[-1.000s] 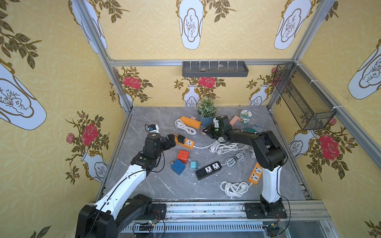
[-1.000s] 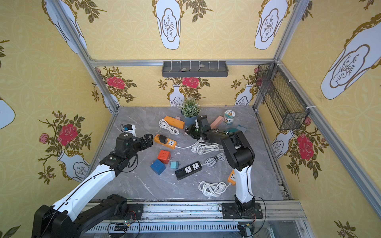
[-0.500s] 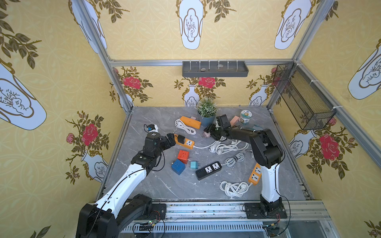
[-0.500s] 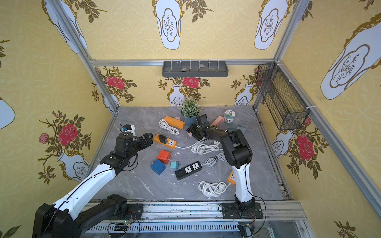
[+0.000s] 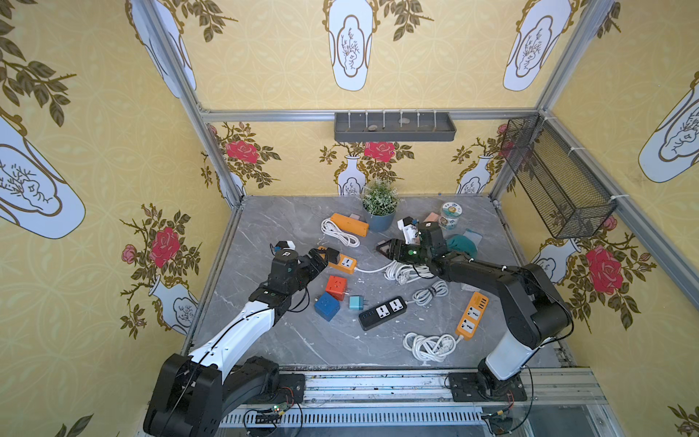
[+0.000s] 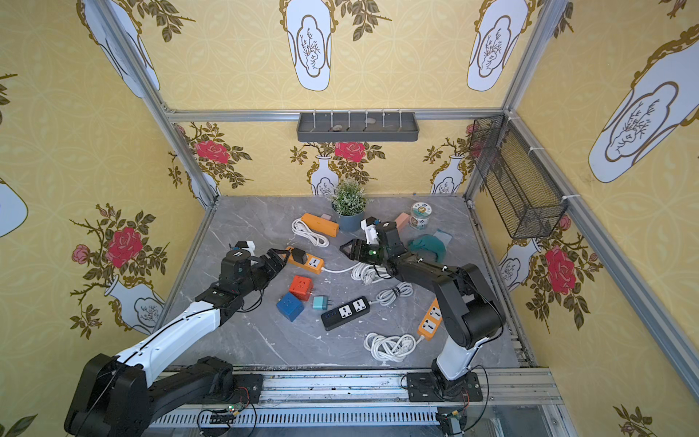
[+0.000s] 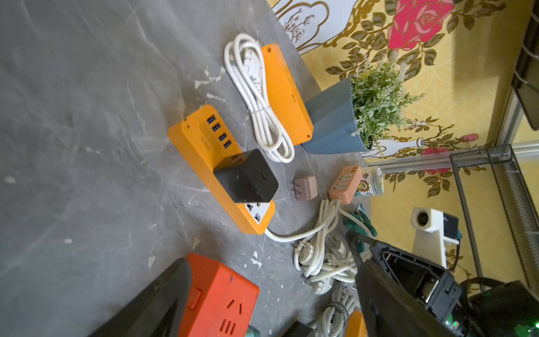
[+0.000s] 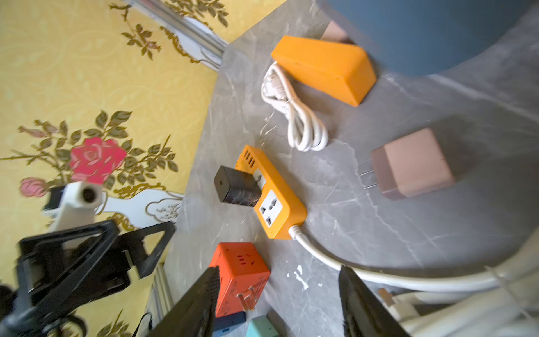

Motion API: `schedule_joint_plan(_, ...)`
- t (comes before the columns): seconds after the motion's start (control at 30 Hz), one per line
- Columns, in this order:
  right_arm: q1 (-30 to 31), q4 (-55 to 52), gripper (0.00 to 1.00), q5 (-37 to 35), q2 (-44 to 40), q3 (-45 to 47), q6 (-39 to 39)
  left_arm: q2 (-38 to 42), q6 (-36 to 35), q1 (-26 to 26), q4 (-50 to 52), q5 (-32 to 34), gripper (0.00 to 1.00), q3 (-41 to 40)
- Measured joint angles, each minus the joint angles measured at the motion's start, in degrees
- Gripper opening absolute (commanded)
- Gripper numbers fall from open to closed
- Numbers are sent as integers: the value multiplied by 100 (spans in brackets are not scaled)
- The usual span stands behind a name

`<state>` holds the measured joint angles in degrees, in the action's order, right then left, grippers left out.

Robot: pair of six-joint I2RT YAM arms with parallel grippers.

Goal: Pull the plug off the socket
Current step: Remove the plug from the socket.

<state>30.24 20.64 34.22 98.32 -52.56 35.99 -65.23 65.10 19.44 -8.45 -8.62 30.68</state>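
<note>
Both pairs of jaws stand apart, gripping nothing. The left gripper, centre-left in a top view, stops just short of the black plug, which sits in the orange socket strip. The right gripper hovers right of centre near a coiled white cable on the grey table.

Five power strips; two cube sockets; three adapters; one plant; one jar; one cloth.
</note>
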Motion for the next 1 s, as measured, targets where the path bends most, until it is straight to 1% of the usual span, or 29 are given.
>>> schedule_joint_plan(0.07,122,310,67,249,181,-52,35,-295,387,-28,-221,-208,93,0)
schedule_joint_plan(0.13,293,367,67,396,450,-299,31,-601,608,-33,-256,-404,94,173)
schedule_joint_plan(0.2,437,299,66,452,826,-693,-24,-876,621,-35,-188,-553,95,481)
schedule_joint_plan(0.3,546,-219,67,435,1355,-1346,-201,-1231,640,-37,177,-616,96,984)
schedule_joint_plan(0.4,603,-772,67,341,1709,-1934,-457,-1617,645,-37,789,-527,95,1388)
schedule_joint_plan(0.5,612,-1213,66,256,2081,-2518,-660,-2116,693,-42,1637,-422,94,1998)
schedule_joint_plan(0.6,612,-1567,66,210,2361,-2874,-796,-2726,686,-42,2686,-227,93,3012)
schedule_joint_plan(0.63,612,-1650,65,201,2433,-2957,-826,-2881,662,-42,2931,-186,92,3298)
schedule_joint_plan(0.7,612,-1849,65,186,2594,-3134,-907,-3158,562,-42,3421,-81,85,3805)
schedule_joint_plan(0.77,612,-1993,65,188,2704,-3261,-951,-3331,529,-42,3768,-31,81,4087)
schedule_joint_plan(0.83,614,-2103,64,192,2809,-3381,-1003,-3543,518,-42,4146,9,79,4360)
schedule_joint_plan(0.93,614,-2275,62,240,2964,-3576,-1047,-3895,505,-42,4614,81,76,4787)
schedule_joint_plan(1.0,623,-2374,59,289,3053,-3685,-1051,-4081,494,-42,4798,90,71,4990)
